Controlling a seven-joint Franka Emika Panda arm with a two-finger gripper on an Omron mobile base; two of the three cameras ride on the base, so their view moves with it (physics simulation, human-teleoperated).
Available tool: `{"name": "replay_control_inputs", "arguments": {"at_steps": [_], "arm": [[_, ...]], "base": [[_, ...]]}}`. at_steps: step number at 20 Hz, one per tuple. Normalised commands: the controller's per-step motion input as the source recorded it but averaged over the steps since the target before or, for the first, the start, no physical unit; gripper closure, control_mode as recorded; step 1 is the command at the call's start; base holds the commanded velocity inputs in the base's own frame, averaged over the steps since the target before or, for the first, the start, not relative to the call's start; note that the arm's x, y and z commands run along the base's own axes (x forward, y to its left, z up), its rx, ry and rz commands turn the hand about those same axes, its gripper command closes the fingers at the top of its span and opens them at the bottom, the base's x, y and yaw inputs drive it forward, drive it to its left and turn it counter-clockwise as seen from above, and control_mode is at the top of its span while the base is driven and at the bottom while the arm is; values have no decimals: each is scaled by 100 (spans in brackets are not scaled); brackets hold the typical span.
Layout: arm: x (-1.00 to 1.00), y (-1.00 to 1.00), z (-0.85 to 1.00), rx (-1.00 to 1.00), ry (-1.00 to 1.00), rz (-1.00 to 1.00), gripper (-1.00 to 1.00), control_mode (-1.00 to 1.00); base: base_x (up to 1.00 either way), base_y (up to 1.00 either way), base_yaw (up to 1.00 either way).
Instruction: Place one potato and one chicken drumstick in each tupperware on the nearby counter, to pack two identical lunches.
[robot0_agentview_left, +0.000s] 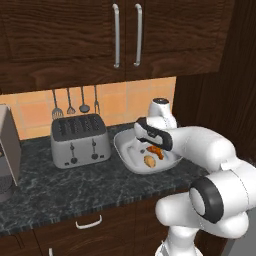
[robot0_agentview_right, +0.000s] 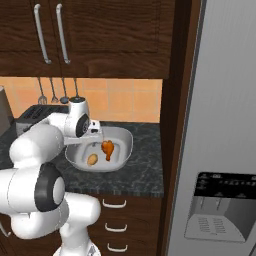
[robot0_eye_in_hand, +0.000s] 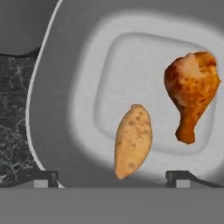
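one potato (robot0_eye_in_hand: 133, 141), one drumstick (robot0_eye_in_hand: 191, 95) in tupperware (robot0_eye_in_hand: 78, 87)

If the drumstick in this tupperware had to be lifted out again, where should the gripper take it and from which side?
Probably from straight above, across the chicken drumstick where the meaty end narrows toward the bone. It lies flat in the tupperware, apart from the potato, so open fingers should fit either side. The thin bone end looks likelier to slip.

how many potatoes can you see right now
1. The potato lies inside the tupperware, beside the chicken drumstick and apart from it. The arm may be hiding others.
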Motion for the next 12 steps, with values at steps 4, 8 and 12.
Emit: {"name": "replay_control_inputs", "arguments": {"at_steps": [4, 8, 12], "arm": [[-100, -23, 0, 6, 0, -2, -100, -100], [-100, -18, 0, 8, 0, -6, -100, -100], [-100, -27, 28, 5, 3, -11, -100, -100]], "base": [[0, 0, 0], [0, 0, 0], [0, 0, 0]]}}
